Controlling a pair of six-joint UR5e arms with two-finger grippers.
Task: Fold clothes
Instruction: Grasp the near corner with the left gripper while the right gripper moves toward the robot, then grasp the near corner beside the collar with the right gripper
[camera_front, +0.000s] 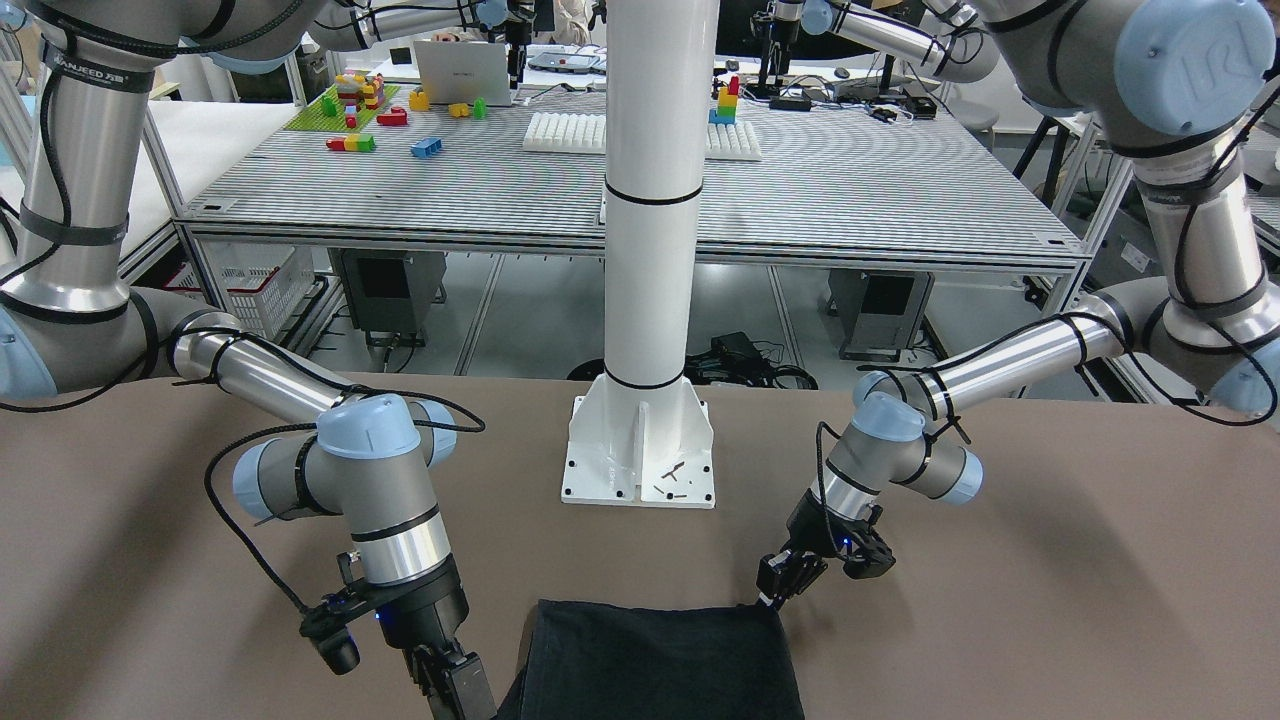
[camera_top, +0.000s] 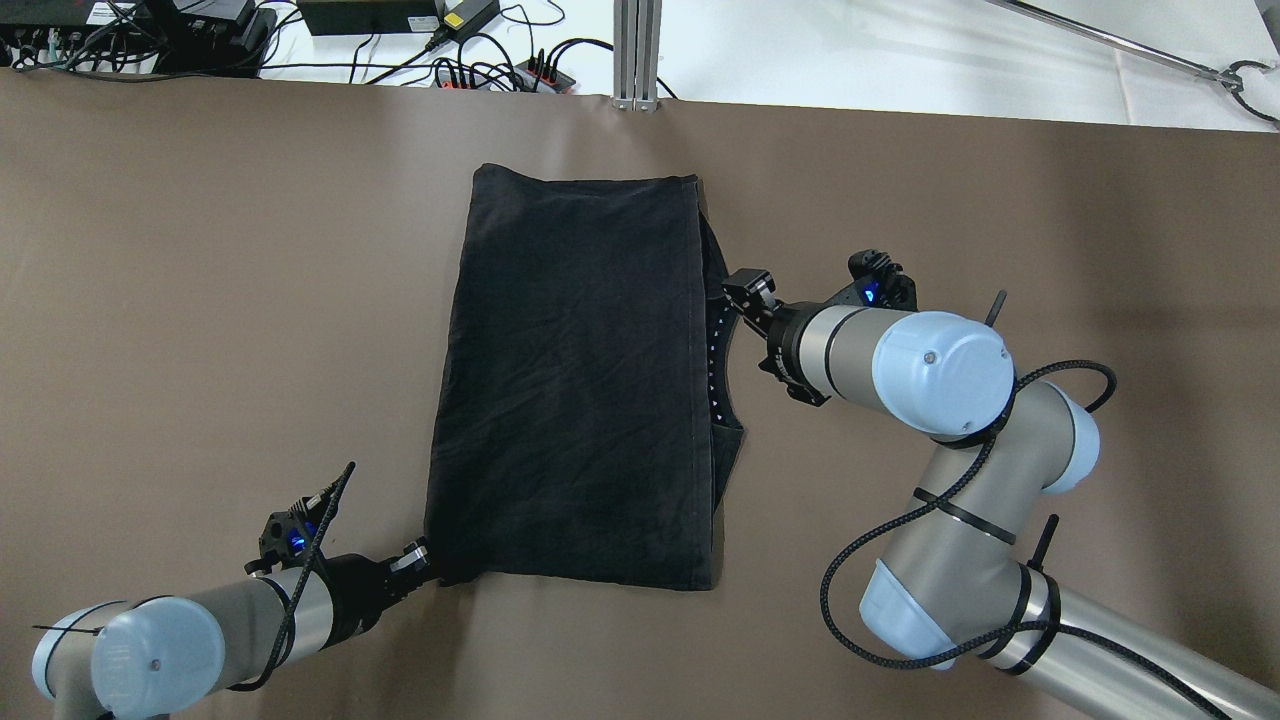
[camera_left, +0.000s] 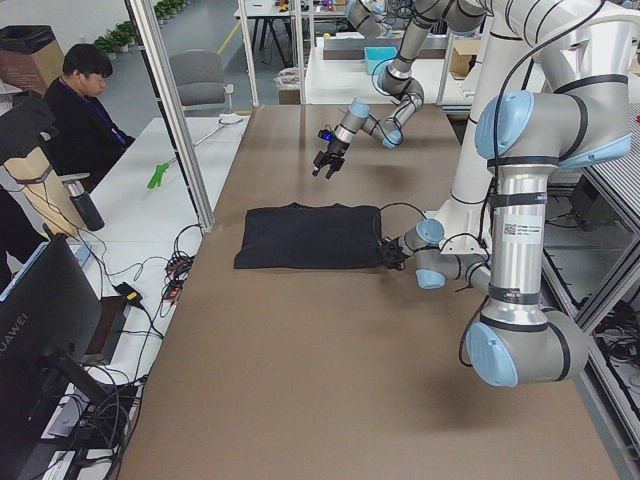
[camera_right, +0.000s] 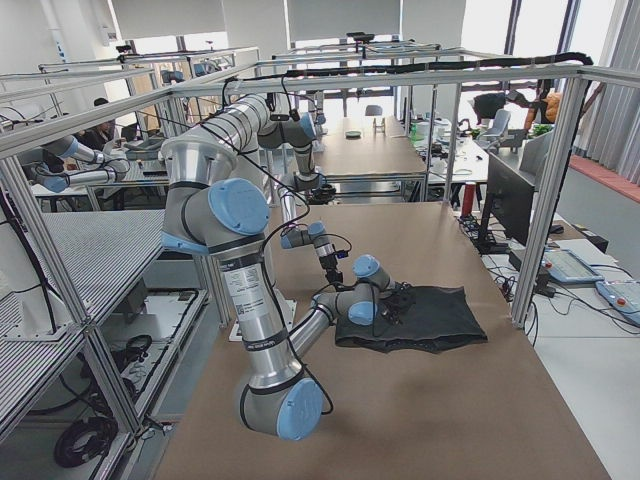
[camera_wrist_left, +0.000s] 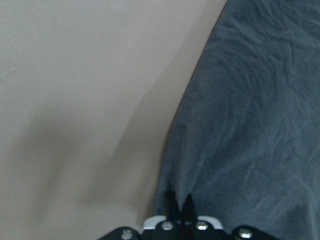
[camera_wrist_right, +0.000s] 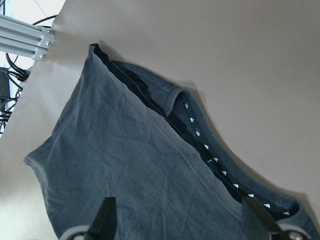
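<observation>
Pinching the near left corner of a black garment (camera_top: 575, 380), the left gripper (camera_top: 425, 568) sits low over the brown table (camera_top: 200, 300). Its wrist view shows the two dark fingertips (camera_wrist_left: 172, 200) drawn together at the fabric's edge.

The garment lies at the middle of the table as a tall, flat rectangle, its long sides running away from the robot, its surface lightly creased. Along its right side a second layer juts out from under the top one, showing a curved collar (camera_top: 712, 360) lined with small white marks.

The right gripper (camera_top: 730, 300) hangs just beside that collar edge, toward the garment's far end, and looks raised off the table in the left side view. Its fingers (camera_wrist_right: 106, 215) are spread wide with nothing between them, the cloth lying below.

Seen from across the table, the grippers appear on either side of the white mounting post (camera_front: 650, 200). A person (camera_left: 85, 110) sits beyond the table's far edge in the left side view.
</observation>
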